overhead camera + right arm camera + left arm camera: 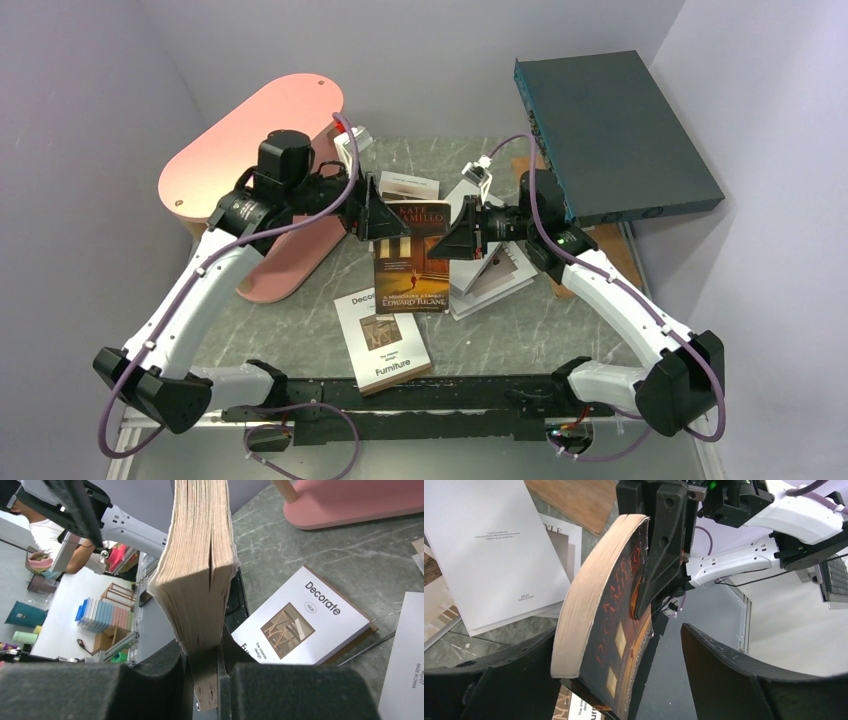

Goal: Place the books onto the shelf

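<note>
You have bright, even overhead light, and shadows on the table are soft and faint. The orange-brown book cover carries a mild sheen. Both wrist views bend at the edges. Up close, the left gripper's fingers and the right gripper's pads blur dark.

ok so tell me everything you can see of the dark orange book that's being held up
The dark orange book is a thick paperback with a glossy orange-brown cover, red-orange lettering and a picture of lit windows. Its tan page block is slightly fanned. It is held above the table, front cover facing the top camera. The right gripper is shut on it at the page edge. The left gripper is open, its fingers spread wide on either side of the book.
</note>
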Available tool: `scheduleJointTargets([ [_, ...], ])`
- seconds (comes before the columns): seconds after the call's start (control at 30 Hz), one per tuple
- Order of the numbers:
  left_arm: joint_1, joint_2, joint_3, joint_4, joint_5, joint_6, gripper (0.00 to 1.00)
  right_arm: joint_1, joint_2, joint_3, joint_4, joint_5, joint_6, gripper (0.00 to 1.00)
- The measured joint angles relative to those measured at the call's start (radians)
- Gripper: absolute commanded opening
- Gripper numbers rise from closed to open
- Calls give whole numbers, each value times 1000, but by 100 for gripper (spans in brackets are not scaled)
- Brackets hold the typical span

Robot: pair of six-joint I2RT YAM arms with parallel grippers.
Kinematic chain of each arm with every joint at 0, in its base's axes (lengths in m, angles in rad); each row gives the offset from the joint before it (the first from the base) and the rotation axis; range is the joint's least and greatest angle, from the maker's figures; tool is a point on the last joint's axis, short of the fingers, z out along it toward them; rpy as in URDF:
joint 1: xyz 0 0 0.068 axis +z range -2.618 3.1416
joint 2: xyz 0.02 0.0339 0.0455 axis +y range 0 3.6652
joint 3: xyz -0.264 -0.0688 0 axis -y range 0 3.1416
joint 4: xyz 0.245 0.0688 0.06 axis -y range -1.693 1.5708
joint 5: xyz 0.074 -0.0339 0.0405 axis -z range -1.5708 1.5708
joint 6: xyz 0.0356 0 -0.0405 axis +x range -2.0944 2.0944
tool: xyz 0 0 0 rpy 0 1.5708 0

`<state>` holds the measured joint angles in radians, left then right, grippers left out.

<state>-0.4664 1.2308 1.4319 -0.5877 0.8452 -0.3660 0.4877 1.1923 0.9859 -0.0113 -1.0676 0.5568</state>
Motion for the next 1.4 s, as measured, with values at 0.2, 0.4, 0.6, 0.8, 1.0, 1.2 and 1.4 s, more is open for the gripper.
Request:
scheduleJointTargets([
  [0.2,-2,47,31,-51,6,39,25,0,0,0,13,-14,2,0],
  [0.4,-2,64,48,-84,7,58,0,0,2,5,-5,-4,-11,80],
  [0.6,-3,58,64,-95,-110,24,0,-3,-2,50,-99,92,-41,100],
  [0.8,8,-52,68,-38,-418,-115,0,-32,-71,52,-155,281,16,100],
  [1.0,12,-322,-80,202,-689,-287,0,-33,-170,-97,145,370,272,100],
  [1.2,12,-411,-159,387,-808,-402,0,-8,-43,-182,464,426,517,100],
  [1.4,12,-370,-167,417,-844,-461,0,47,49,-185,759,443,654,100],
])
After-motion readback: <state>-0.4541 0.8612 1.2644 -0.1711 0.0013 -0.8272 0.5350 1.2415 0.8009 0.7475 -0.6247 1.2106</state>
